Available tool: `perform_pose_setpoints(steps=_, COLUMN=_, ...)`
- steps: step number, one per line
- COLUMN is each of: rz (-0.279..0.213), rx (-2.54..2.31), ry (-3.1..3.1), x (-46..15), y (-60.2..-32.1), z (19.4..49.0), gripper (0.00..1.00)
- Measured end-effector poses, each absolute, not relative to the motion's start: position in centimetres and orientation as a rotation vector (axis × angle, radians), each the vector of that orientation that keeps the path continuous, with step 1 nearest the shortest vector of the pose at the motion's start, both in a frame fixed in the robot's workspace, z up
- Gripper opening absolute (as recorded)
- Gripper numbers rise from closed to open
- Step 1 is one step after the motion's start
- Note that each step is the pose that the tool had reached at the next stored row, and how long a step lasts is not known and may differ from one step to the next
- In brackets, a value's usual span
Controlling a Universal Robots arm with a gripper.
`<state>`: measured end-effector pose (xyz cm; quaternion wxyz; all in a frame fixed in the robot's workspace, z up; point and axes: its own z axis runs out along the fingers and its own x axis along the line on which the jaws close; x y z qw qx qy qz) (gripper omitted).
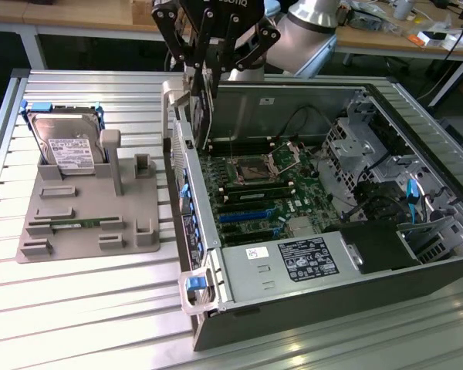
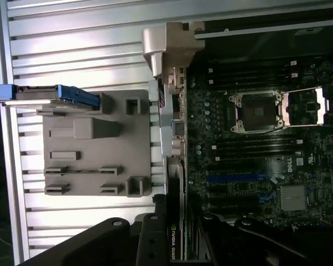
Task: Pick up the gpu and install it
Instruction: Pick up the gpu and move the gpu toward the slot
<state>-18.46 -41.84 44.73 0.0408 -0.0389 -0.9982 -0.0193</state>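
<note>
Exterior view: fingers pinch the gpu at its top, the card hanging on edge just inside the computer case wall on the exterior view's left, blue motherboard slots lying below and nearer the camera.

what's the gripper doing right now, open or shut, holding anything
Gripper: closed on the gpu, which hangs on edge over the open computer case.
</note>
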Motion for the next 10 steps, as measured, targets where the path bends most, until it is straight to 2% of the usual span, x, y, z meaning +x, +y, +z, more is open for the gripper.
perform_pose_setpoints(steps=4, rz=-0.058, rx=-0.119, ry=-3.018, x=-16.3, y=-43.0, z=44.6, gripper=0.26)
perform_pose_setpoints(steps=10, rz=-0.052, rx=-0.119, ry=-2.981, x=-9.9, y=-43.1, z=42.7, gripper=0.26)
